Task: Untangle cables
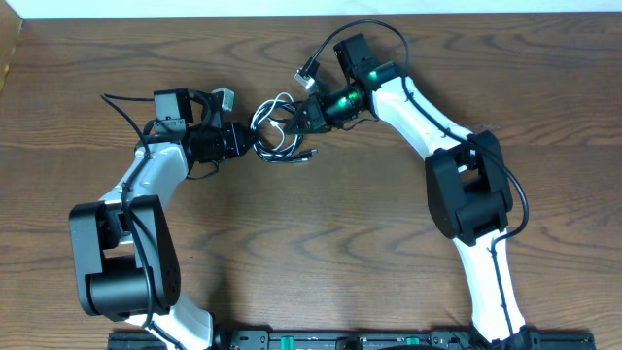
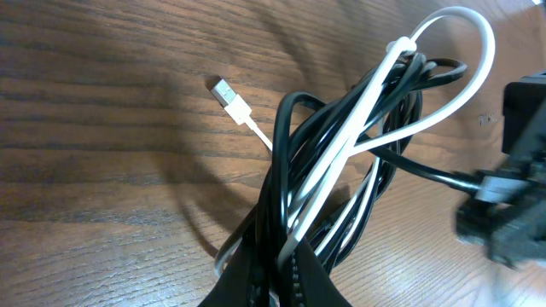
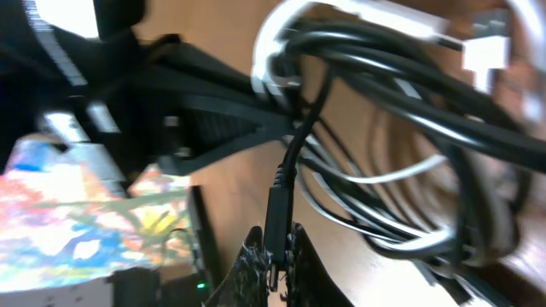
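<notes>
Near the top centre of the overhead frame, the cables (image 1: 277, 131) hang in one tangled bundle above the table (image 1: 321, 253), right between the two grippers. The left gripper (image 1: 248, 143) meets the bundle from the left and the right gripper (image 1: 296, 119) from the upper right, so the two tips sit close together with the coil between them.

At the bottom centre of the left wrist view, the left gripper is closed on the cables, pinching several black strands and white strands together where they cross. From that pinch the loops fan toward the upper right of the frame. The white cable (image 2: 478, 51) makes a long narrow loop that reaches furthest, and the black cable (image 2: 299, 136) coils beside and under it. A white USB plug (image 2: 224, 92) hangs above the wood at upper left of centre, its thin lead running back into the bundle.

At the bottom centre of the right wrist view, the right gripper is clamped on a stiff end section of the black cable, which rises straight up from the fingertips into the blurred loops above.
</notes>
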### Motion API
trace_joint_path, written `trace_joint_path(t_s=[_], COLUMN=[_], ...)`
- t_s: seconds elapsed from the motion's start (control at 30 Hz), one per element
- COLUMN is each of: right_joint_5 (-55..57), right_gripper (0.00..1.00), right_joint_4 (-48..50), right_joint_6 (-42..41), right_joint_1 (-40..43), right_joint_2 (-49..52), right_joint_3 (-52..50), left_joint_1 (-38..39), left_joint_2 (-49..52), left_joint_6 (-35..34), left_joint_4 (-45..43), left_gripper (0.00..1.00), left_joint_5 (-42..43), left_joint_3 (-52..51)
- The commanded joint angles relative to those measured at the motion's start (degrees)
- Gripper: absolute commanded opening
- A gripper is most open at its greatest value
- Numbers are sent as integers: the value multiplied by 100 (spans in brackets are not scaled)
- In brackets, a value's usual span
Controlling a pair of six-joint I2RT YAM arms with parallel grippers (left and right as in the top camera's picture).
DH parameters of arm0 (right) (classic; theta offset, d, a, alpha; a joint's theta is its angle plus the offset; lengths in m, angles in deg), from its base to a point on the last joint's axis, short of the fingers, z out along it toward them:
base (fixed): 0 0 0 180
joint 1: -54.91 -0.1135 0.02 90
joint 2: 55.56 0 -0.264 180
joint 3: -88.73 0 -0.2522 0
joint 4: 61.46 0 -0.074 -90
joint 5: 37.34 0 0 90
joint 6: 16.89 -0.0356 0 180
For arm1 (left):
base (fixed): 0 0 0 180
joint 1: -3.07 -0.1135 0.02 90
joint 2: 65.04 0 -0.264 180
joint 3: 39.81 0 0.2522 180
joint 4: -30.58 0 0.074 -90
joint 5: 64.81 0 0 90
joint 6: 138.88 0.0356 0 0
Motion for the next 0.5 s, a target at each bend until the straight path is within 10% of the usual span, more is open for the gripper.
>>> trace_joint_path(t_s=[0.0, 0.37, 0.47], right_joint_5=[702, 2916, 3593], right_gripper=[1, 1, 24], right_joint_4=[-57, 155, 367], right_joint_6=[127, -35, -33], right_joint_1=[-210, -861, -1036], right_joint_2=[-260, -260, -260], right_joint_3=[-9, -9, -9], left_joint_1=[13, 13, 13], left_joint_2=[-85, -85, -85], left_joint_6=[-4, 260, 262], left_joint_4=[-17, -24, -24], left_gripper=[7, 8, 8], left_joint_5=[120, 813, 852], left_joint_3=[24, 24, 24])
